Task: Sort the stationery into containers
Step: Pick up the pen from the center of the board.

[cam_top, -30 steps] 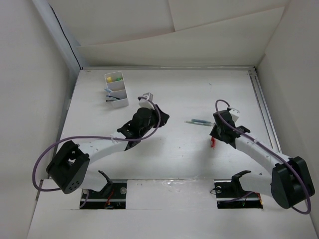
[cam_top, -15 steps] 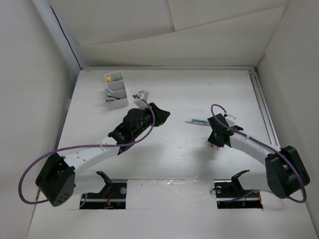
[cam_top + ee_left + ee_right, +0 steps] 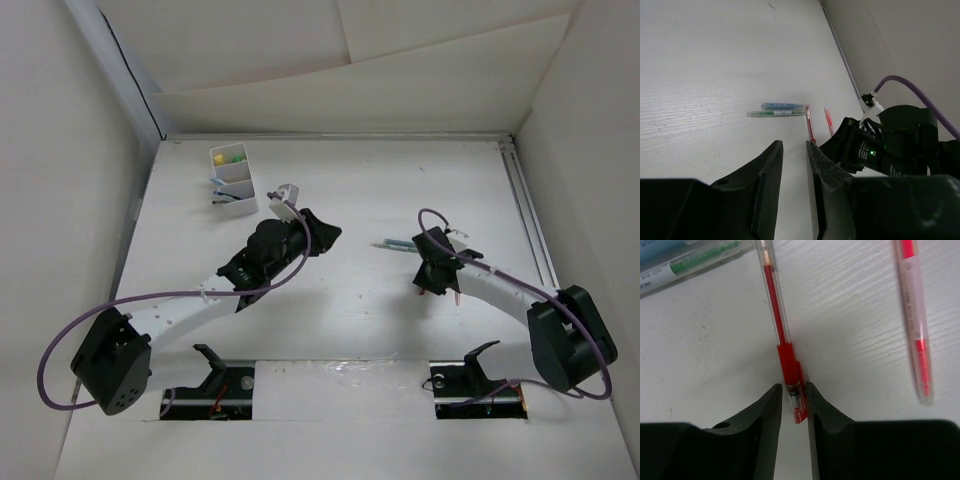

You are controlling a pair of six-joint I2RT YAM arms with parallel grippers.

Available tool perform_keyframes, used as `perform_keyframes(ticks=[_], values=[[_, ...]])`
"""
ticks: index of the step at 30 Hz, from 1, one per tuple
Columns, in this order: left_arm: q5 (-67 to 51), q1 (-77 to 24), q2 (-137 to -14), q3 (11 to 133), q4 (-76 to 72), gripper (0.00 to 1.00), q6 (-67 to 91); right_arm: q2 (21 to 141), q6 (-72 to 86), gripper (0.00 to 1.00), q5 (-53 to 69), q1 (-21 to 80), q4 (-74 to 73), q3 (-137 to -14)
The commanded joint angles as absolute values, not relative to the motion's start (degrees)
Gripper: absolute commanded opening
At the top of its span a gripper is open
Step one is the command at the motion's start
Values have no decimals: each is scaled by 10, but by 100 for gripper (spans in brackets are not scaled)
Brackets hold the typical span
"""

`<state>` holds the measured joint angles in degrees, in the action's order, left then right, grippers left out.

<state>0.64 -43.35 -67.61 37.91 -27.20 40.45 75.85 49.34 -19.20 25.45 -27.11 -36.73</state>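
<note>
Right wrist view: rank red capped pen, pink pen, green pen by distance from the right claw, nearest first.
1. Red capped pen: cap end between the right claw's fingers.
2. Pink pen: off to the right.
3. Green pen: top left, beside a blue one.

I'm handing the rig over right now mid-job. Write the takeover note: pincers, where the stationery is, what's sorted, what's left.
Right pincer: fingers narrowly apart around the cap end of the red pen, which lies on the table; whether it is gripped yet is unclear.
Left pincer: nearly closed, holding nothing, up above the table's middle.
Loose stationery: a second red pen lies beside the first; a blue pen and a green pen lie side by side just beyond.
Done: the white box at far left holds yellow and green pieces and some pens.
Left: all four loose pens go into the box.
</note>
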Motion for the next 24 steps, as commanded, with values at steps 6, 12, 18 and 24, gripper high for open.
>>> perform_keyframes(ticks=[6, 12, 18, 24], values=[[-6, -427, -658, 370, -294, 22, 400, 763, 477, 4, -197, 261, -277, -395], [-31, -421, -677, 375, -301, 25, 400, 709, 483, 0, -229, 261, -295, -400], [-121, -421, -737, 414, -313, 33, 388, 610, 451, 0, -248, 266, -332, -436], [-280, -410, -822, 454, -344, 39, 409, 553, 328, 0, -95, 280, -272, -449]])
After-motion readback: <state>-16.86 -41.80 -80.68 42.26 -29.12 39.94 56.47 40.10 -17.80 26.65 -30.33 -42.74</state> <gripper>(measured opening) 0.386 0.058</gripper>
